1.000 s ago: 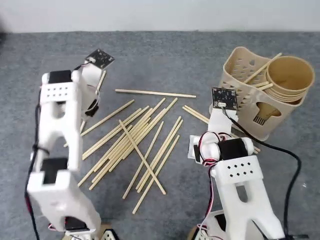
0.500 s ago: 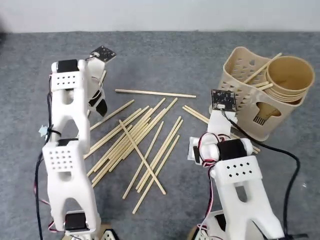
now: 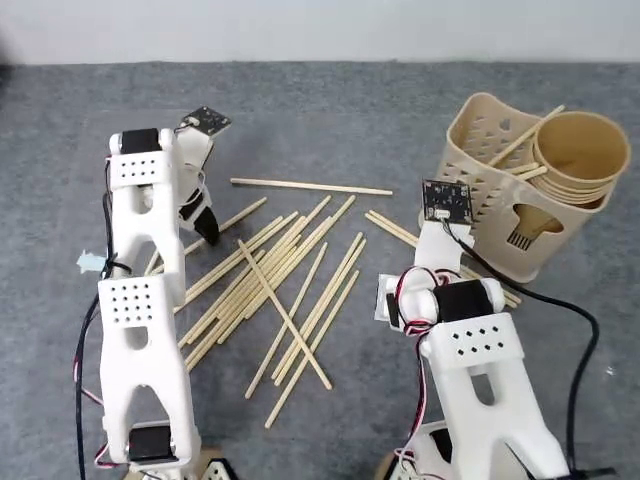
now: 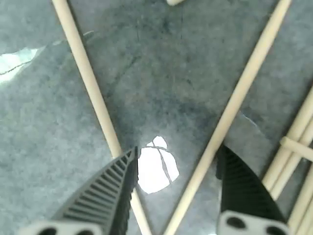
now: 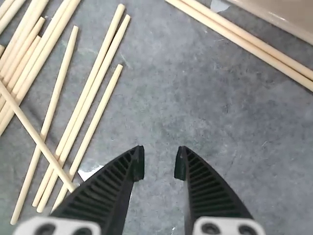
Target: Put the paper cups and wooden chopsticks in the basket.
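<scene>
Your left gripper [image 4: 177, 156] is spread wide and low over the mat [image 4: 161, 73]. 1 chopstick [image 4: 234, 103] runs slantwise between its jaws, and another passes under 1 jaw. Your right gripper [image 5: 159, 155] is parted a little above bare mat and holds nothing. The loose chopsticks [image 3: 270, 280] look light, stiff and smooth, so they are likely to roll or pivot. Pinch near mid-length, with the tips right down on the mat. The cups [image 3: 582, 150] sit nested in the basket [image 3: 478, 140]. The grey mat looks felt-like and should give some grip. A pale wall [image 3: 320, 30] bounds the far side.
</scene>
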